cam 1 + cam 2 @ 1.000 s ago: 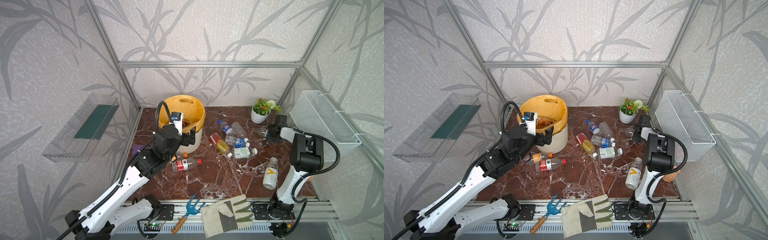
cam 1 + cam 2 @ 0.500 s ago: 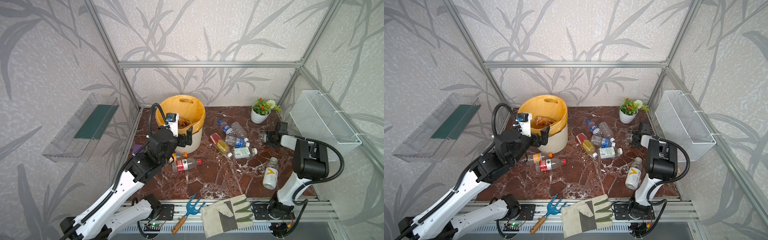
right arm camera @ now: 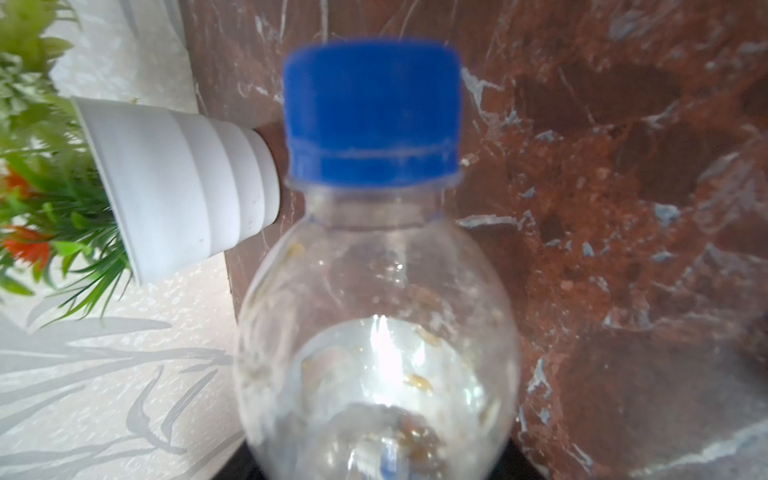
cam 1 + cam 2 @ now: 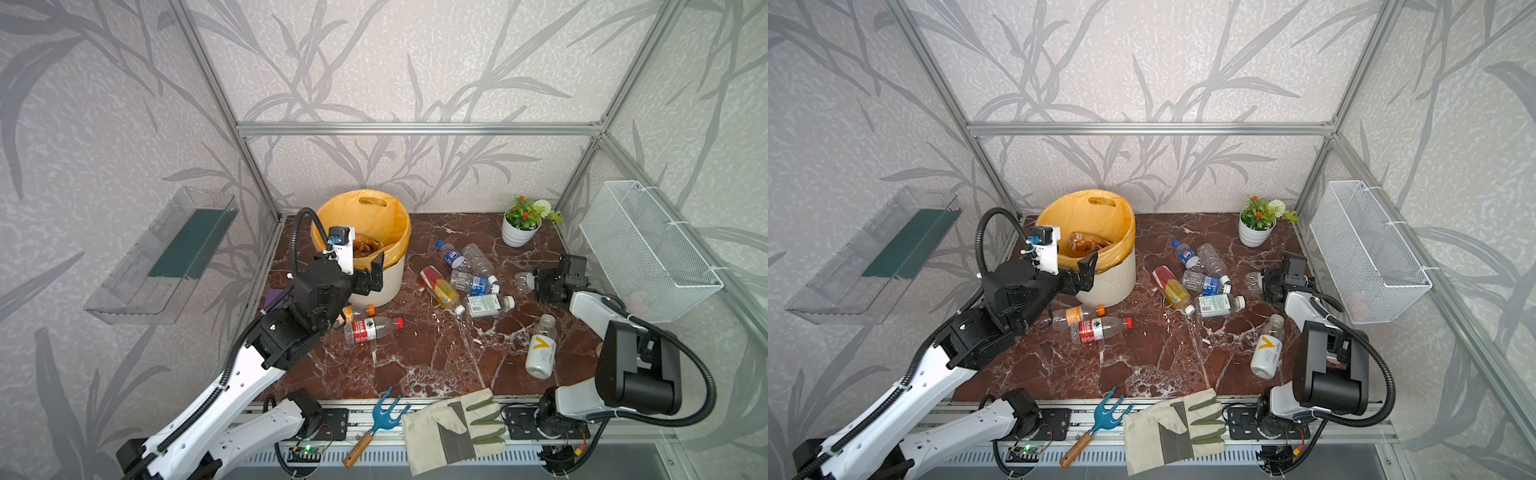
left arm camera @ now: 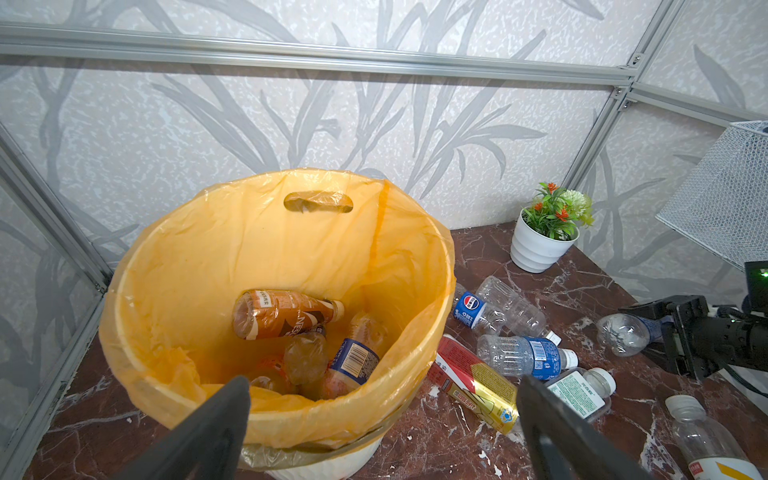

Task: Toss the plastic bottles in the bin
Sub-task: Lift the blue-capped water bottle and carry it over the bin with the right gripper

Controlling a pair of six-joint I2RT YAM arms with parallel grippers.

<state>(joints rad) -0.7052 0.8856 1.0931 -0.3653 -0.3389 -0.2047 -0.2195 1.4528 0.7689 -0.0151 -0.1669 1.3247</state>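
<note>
The surface looks like glossy red-brown marble with white veins. The bin is matt cream ribbed plastic, lined with a thin, crinkled orange-yellow plastic bag. The blue-capped bottle is clear, shiny plastic. The basket is white wire mesh; the glove is coarse cloth.

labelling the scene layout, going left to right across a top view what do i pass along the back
clear wall tray → bin → pepsi bottle → flower pot → white wire mesh basket

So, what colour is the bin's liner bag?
Orange-yellow; the bag shows best in the left wrist view.
</note>
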